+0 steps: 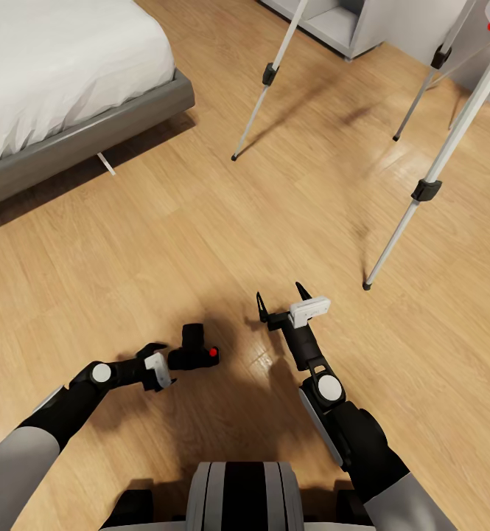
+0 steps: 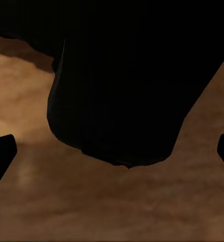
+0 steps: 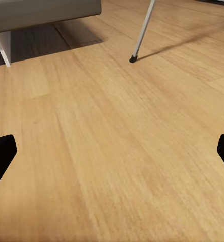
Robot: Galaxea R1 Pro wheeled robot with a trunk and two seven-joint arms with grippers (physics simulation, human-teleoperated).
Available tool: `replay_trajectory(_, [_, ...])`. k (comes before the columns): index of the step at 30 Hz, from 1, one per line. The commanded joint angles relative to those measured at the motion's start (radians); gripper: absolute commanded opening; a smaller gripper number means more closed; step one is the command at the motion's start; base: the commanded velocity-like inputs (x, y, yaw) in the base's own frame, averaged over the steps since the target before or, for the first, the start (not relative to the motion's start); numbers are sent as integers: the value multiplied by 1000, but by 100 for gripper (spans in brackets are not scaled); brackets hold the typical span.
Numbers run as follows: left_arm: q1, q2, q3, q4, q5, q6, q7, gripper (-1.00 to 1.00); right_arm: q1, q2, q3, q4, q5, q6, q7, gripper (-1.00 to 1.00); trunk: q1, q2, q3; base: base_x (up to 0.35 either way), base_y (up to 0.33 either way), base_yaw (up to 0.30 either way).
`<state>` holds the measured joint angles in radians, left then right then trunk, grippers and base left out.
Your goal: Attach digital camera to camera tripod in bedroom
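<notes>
The digital camera [image 1: 193,352], small and black with a red button [image 1: 213,352], is low over the wood floor ahead of my base. My left gripper [image 1: 169,364] is right at it, open. In the left wrist view the camera [image 2: 127,85] is a big dark mass between the widely spread fingertips [image 2: 1,154]; I cannot tell whether they touch it. My right gripper [image 1: 281,296] hovers open and empty over bare floor to the camera's right. The camera tripod's silver-white legs [image 1: 451,140] with black clamps stand at the upper right. One tripod foot [image 3: 133,59] shows in the right wrist view.
The grey-framed white bed [image 1: 90,136] fills the upper left, and its frame [image 3: 41,12] shows in the right wrist view. A grey cabinet [image 1: 348,26] stands behind the tripod. Light wood floor [image 1: 200,236] stretches between the bed and the tripod legs.
</notes>
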<state>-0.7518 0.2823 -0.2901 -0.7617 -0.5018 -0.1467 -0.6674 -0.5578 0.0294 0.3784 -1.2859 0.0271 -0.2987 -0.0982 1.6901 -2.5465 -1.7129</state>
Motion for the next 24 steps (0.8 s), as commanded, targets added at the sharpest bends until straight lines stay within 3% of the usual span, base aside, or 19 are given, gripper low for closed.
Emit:
replay_trajectory(1, [0, -1, -1, -1, -11, -8, 2, 100, -1, 0, 2, 0, 3, -2, -8, 100, 0, 0, 0, 0, 0, 0])
replay_trajectory(24, [-3, -33, -1, -45, -11, -8, 5, 100, -1, 0, 3, 0, 3, -2, -8, 100, 0, 0, 0, 0, 0, 0])
